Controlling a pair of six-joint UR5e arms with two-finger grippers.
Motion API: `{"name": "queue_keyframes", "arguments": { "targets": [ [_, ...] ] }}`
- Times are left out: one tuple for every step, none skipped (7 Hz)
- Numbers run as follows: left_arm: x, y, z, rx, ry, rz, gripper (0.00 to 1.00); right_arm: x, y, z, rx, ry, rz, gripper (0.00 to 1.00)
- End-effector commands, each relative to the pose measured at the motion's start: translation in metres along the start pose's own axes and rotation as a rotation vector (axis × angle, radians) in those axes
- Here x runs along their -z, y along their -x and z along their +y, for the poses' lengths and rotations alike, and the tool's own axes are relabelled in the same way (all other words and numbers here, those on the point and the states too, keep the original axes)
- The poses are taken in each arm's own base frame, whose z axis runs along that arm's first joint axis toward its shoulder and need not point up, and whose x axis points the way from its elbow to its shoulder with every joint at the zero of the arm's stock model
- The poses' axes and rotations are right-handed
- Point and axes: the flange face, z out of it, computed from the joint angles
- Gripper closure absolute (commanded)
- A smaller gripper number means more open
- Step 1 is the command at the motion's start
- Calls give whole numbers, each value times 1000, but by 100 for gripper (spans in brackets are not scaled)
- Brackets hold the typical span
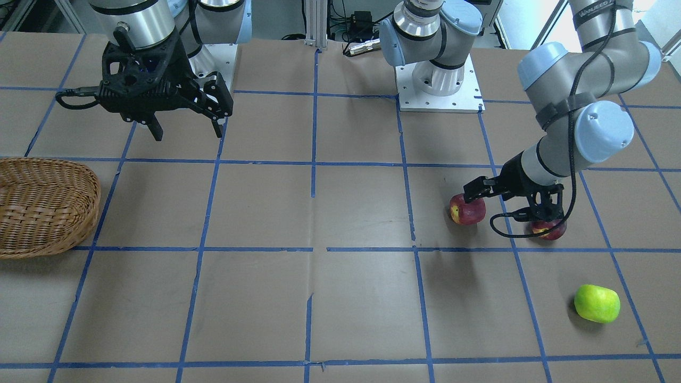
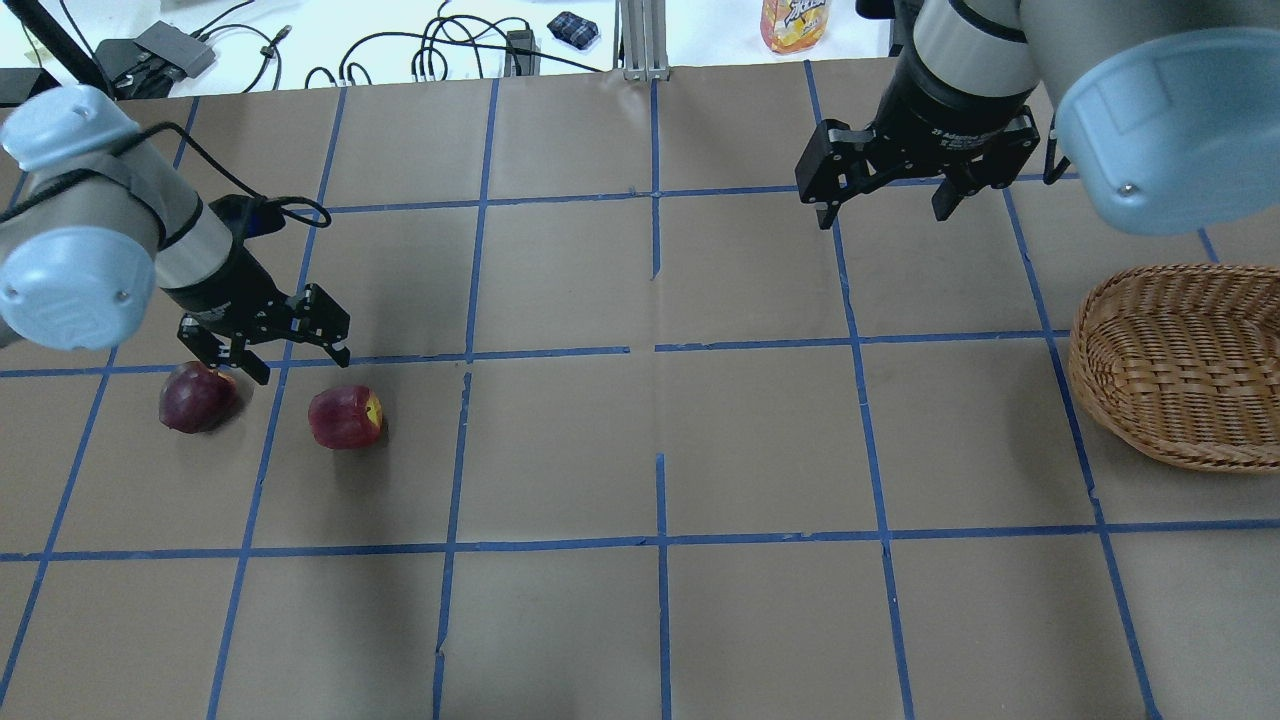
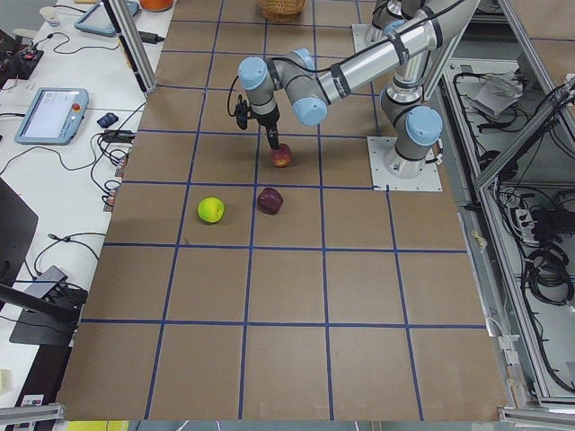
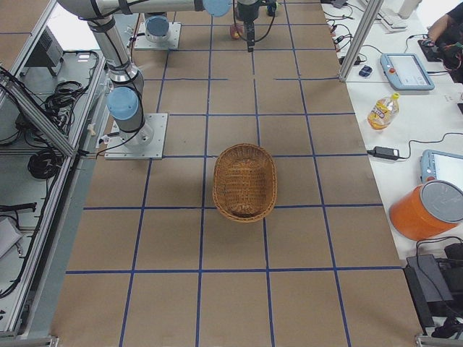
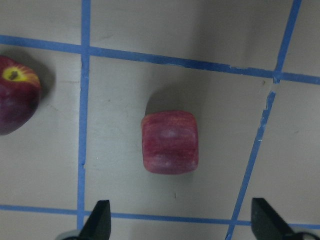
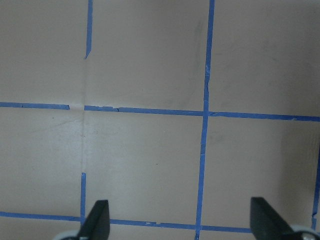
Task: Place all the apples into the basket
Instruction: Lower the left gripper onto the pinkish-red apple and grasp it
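Observation:
The red apple with a yellow patch (image 2: 345,417) lies on the table and sits mid-frame in the left wrist view (image 5: 170,142). The dark maroon apple (image 2: 198,397) lies beside it, at that view's left edge (image 5: 15,95). The green apple (image 1: 597,304) lies apart, nearer the operators' side. My left gripper (image 2: 298,360) is open and empty, over the mid-frame red apple. My right gripper (image 2: 880,205) is open and empty, raised over bare table. The wicker basket (image 2: 1180,365) holds nothing and stands at the table's right end.
Brown paper with blue tape lines covers the table. The arms' base plates (image 1: 439,90) are at the robot's edge. A juice bottle (image 2: 795,20) and cables lie beyond the far edge. The basket's rim (image 1: 80,175) is near the right gripper (image 1: 186,127).

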Motion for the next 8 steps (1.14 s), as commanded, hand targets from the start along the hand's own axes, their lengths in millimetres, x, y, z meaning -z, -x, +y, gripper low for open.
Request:
{"name": "queue_keyframes", "arguments": {
  "targets": [
    [-43,8,-4,-13,-26,5,0,1,0,-1,-2,-2,0,0],
    [-57,12,-4,6,4,14,0,3,0,-1,-2,-4,1,0],
    [-90,11,3,30,71,40,1,2,0,-1,-2,-4,0,0],
    [-93,14,2,14,67,30,99,1,0,-1,-2,-1,0,0],
    [-93,14,2,32,66,28,100,4,0,-1,-2,-5,0,0],
    [-59,5,-6,58,1,11,100,4,0,-1,-2,-5,1,0],
    [-21,-8,-27,110,28,31,100,4,0,-1,-2,-5,1,0],
    [14,-84,-43,133,21,112,100,4,-2,-2,-5,-6,6,0]
  ]
}}
